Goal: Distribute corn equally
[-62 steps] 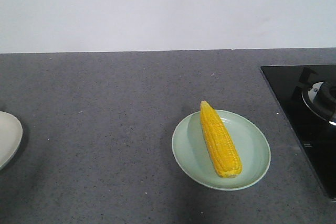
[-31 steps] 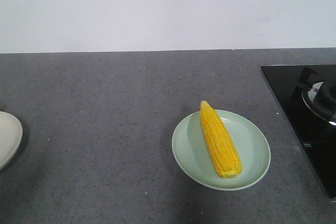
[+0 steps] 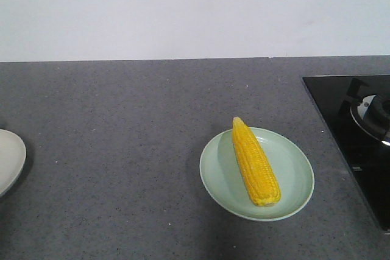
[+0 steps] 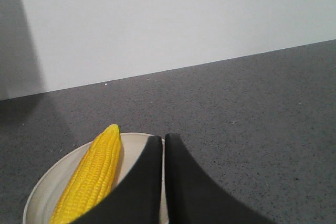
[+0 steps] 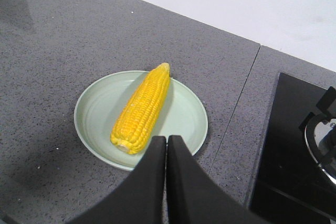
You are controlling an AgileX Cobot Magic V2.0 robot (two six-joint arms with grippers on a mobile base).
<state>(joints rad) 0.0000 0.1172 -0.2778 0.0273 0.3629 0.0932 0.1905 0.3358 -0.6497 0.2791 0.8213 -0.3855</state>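
One yellow corn cob (image 3: 255, 162) lies on a pale green plate (image 3: 298, 175) right of centre on the grey counter; the right wrist view shows the same corn cob (image 5: 142, 108) and plate (image 5: 97, 114). My right gripper (image 5: 166, 139) hangs shut and empty above the table, short of the plate. A second corn cob (image 4: 92, 179) lies on a cream plate (image 4: 137, 145) in the left wrist view. My left gripper (image 4: 164, 137) is shut and empty above the table, still short of that plate. Only the cream plate's edge (image 3: 9, 159) shows at the far left of the front view.
A black glass hob (image 3: 356, 132) with a burner (image 3: 375, 114) occupies the counter's right end, also the hob (image 5: 294, 145) in the right wrist view. A white wall (image 3: 195, 10) runs along the back of the counter.
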